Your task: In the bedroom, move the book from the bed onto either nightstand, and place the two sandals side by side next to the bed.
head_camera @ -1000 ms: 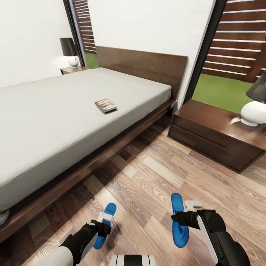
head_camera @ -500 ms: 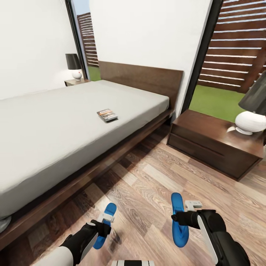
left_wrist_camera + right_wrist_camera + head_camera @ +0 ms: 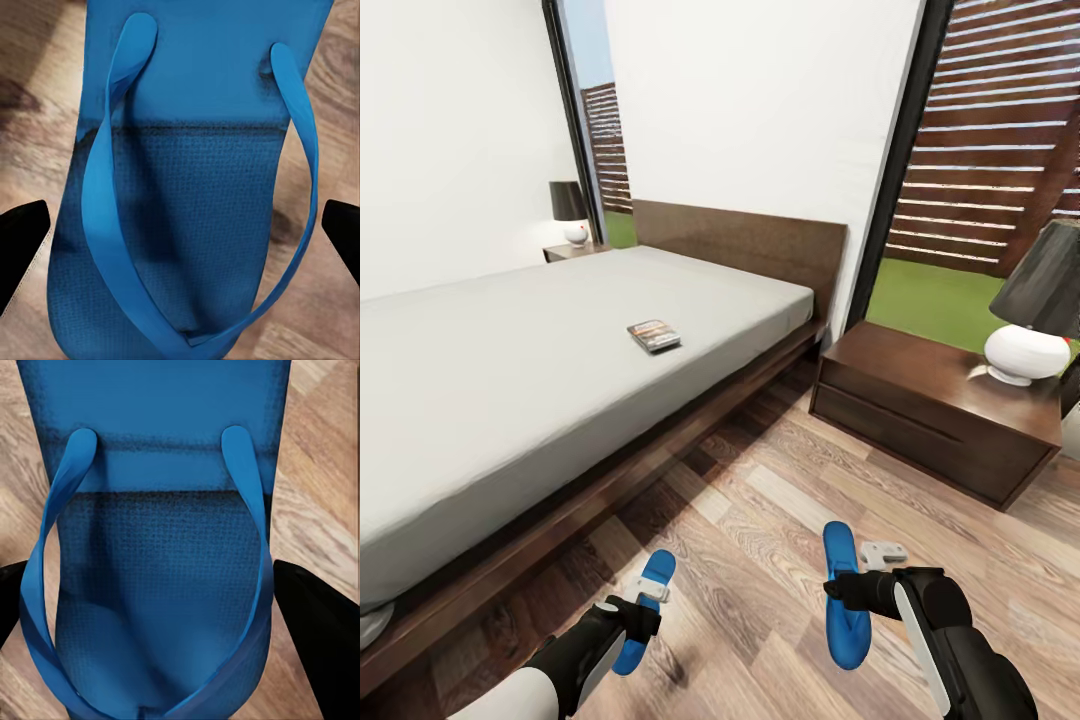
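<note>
A: Starting at the left, what does the left hand (image 3: 643, 606) hold?

B: One blue sandal (image 3: 643, 610), clamped between its fingers above the floor (image 3: 760, 520); the left wrist view has the sole (image 3: 187, 225) lying between two dark fingertips (image 3: 21, 244), straps up.

A: How would you expect it to handle?

B: Light and bendy, I'd judge (a thin foam sole sags if held at one end); a grip across the middle of the sole looks soundest, and the straps seem too floppy to trust.

A: And further right?

B: The bed (image 3: 510, 360) runs along the left, pale-grey mattress on a dark frame; the book (image 3: 654, 336) lies flat on it toward the headboard, thin and stiff by its look, best pinched at an edge; the right hand (image 3: 850, 592) is closed on the second sandal (image 3: 845, 600), well apart from the first.

A: The room itself?

B: Wood-plank floor, bare beside the bed; a nightstand (image 3: 930, 410) with a glossy top carries a lamp (image 3: 1032, 320) at the right; another nightstand (image 3: 572, 251) sits beyond the bed; white walls, tall windows onto grass.
</note>
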You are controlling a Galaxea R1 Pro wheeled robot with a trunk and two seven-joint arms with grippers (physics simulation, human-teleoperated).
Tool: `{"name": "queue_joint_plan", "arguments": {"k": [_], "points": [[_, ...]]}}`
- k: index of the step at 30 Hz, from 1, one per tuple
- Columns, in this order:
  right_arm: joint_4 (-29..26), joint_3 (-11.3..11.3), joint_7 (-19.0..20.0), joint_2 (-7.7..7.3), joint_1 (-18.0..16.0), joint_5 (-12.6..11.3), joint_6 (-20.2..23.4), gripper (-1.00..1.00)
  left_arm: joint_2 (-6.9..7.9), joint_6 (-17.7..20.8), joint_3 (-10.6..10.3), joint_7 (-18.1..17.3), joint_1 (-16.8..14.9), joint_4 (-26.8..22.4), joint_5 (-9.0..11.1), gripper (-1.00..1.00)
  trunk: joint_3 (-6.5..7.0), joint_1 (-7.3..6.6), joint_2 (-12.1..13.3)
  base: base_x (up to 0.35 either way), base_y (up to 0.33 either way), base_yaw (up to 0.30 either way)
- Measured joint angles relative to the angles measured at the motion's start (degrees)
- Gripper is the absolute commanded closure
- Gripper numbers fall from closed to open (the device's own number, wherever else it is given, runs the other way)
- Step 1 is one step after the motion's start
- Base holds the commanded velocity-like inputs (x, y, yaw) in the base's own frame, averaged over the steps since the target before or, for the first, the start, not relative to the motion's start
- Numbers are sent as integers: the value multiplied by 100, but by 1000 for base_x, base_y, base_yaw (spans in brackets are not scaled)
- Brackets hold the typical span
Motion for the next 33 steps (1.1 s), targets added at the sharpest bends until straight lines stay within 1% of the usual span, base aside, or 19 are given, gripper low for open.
{"name": "queue_joint_plan", "arguments": {"k": [6,17,33], "points": [[0,0,0,0,0,-3,0,100,0,-7,-7,0,0,2,-2,100,137,-15,8,0,0,-46],[1,10,1,0,0,-2,0,100,0,-17,-9,-6,1,7,-3,100,382,-44,23,0,0,-193],[4,26,0,0,0,-2,-9,100,2,-17,-10,-23,1,9,6,100,736,-85,44,0,0,-16]]}}
